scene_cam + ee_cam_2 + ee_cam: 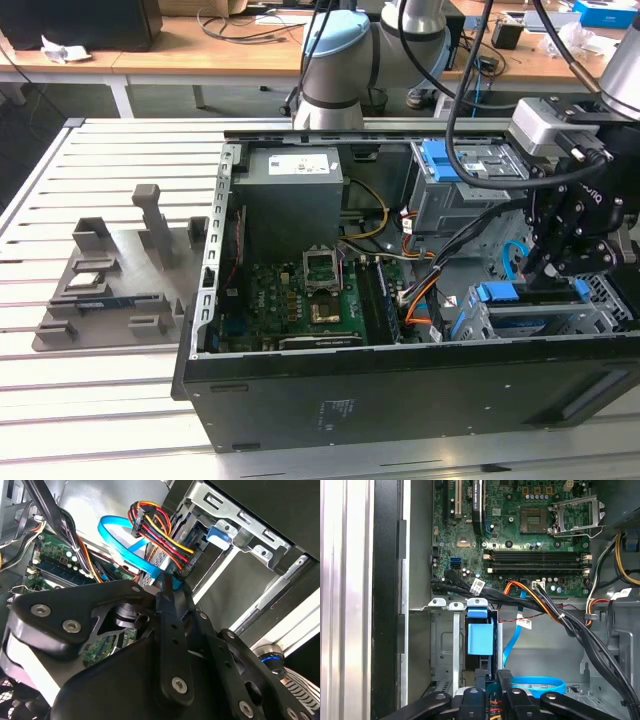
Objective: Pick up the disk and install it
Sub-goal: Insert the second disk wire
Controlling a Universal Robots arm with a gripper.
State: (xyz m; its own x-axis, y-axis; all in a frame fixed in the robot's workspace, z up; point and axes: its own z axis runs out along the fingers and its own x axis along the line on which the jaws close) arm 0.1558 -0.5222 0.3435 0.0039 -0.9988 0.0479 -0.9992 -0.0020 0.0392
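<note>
Open computer case (400, 390) lying on a slatted tabletop (90, 400), desks standing behind, end effector (553, 262) hovering over the drive cage at the case's corner, gripper partly open, whether it holds anything impossible to tell, first wrist view showing the disk (480, 637) sitting in its bay.

We can read part of the maker's logo, "otiq", on the black gripper in the exterior view. We see a white sticker (303, 163) on the grey power-supply box (292, 205) in the exterior view, with print too small to make out. White tags (478, 586) on the cables in the first wrist view carry dark marks we cannot tell apart, and faint pale print on the black case's side panel (345, 409) is also illegible.
</note>
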